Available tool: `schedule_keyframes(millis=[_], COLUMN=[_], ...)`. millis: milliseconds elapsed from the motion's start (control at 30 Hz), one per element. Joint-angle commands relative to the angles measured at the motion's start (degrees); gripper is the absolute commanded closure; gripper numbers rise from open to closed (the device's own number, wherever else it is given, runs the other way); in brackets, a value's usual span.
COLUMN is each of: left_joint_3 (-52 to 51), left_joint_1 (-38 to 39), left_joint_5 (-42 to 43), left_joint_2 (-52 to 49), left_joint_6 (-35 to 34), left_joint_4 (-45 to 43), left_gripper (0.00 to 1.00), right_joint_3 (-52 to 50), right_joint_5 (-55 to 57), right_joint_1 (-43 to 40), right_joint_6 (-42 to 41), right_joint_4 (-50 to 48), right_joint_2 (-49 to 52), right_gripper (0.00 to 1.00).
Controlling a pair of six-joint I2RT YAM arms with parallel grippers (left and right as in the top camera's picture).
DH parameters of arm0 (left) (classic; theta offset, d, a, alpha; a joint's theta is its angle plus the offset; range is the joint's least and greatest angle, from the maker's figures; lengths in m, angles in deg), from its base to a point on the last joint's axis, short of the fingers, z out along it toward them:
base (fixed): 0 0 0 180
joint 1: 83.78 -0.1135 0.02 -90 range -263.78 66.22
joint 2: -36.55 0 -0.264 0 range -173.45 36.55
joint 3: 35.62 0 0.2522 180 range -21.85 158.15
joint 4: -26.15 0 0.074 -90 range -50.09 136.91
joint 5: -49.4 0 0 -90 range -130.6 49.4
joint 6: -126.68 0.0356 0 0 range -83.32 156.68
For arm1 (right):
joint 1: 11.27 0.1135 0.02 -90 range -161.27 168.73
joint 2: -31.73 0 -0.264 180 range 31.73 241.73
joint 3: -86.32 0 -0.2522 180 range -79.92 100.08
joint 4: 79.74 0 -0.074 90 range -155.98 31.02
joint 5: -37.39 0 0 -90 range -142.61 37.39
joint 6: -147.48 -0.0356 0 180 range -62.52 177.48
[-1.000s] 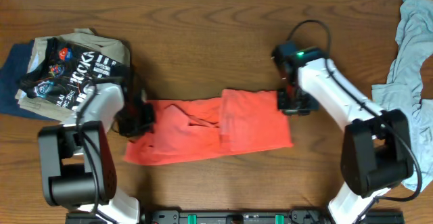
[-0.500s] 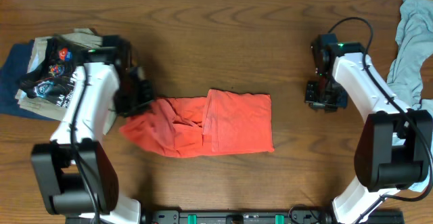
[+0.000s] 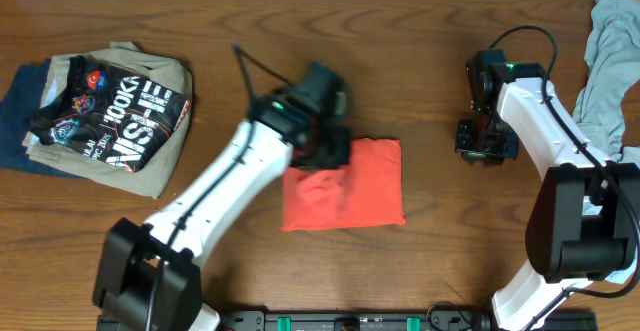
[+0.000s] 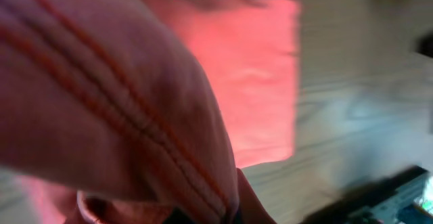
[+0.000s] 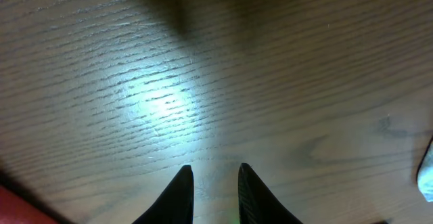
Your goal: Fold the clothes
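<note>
The clothes, a red-orange T-shirt (image 3: 350, 193), lie in the middle of the table as a compact rectangle. My left gripper (image 3: 325, 149) hovers over the shirt's upper left corner, shut on a fold of the red-orange fabric. In the left wrist view that bunched fabric (image 4: 101, 82) with its stitched hem fills the foreground and hides the fingers; the flat part of the shirt (image 4: 250, 68) lies beyond. My right gripper (image 3: 480, 141) is off to the shirt's right, over bare wood. Its fingers (image 5: 213, 173) stand slightly apart with nothing between them.
A pile with a black printed shirt (image 3: 110, 111) on tan and navy garments sits at the far left. A grey-blue garment (image 3: 600, 71) is heaped at the right edge. A red sliver of the shirt (image 5: 17, 207) shows in the right wrist view's lower left corner.
My left arm has swung right, carrying the shirt's left part over onto its right part. My right gripper was already slightly open a second ago, drew off to the right and now stays there.
</note>
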Motion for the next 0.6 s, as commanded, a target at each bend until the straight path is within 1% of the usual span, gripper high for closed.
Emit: schedule_keyframes(millis=[0, 100, 400, 433, 500, 567], left_joint_3=[0.9, 0.9, 0.9, 0.9, 0.9, 0.9], left_joint_1=[3.2, 5.0, 5.9, 6.1, 6.5, 7.0], left_joint_5=[0.4, 0.4, 0.7, 0.7, 0.7, 1.1], left_joint_2=[-0.6, -2.5, -6.5, -6.7, -6.8, -6.8], left_joint_6=[-5.5, -6.1, -8.0, -8.2, -8.7, -8.6], left_joint_4=[-2.6, -4.7, -8.5, -8.9, -9.9, -11.8], left_gripper=[0.94, 0.94, 0.93, 0.87, 0.58, 0.35], right_joint_3=[0.3, 0.3, 0.3, 0.3, 0.3, 0.3], right_joint_5=[0.1, -2.3, -2.4, -2.4, -2.4, -2.4], right_joint_1=[-0.4, -0.4, -0.4, -0.4, -0.4, -0.4], right_joint_6=[1.7, 3.2, 3.9, 3.9, 3.9, 3.9], right_joint_4=[0.0, 0.0, 0.0, 0.0, 0.0, 0.0], right_joint_2=[-0.2, -0.2, -0.2, -0.2, -0.2, -0.2], right_gripper=[0.79, 0.79, 0.79, 0.79, 0.78, 0.78])
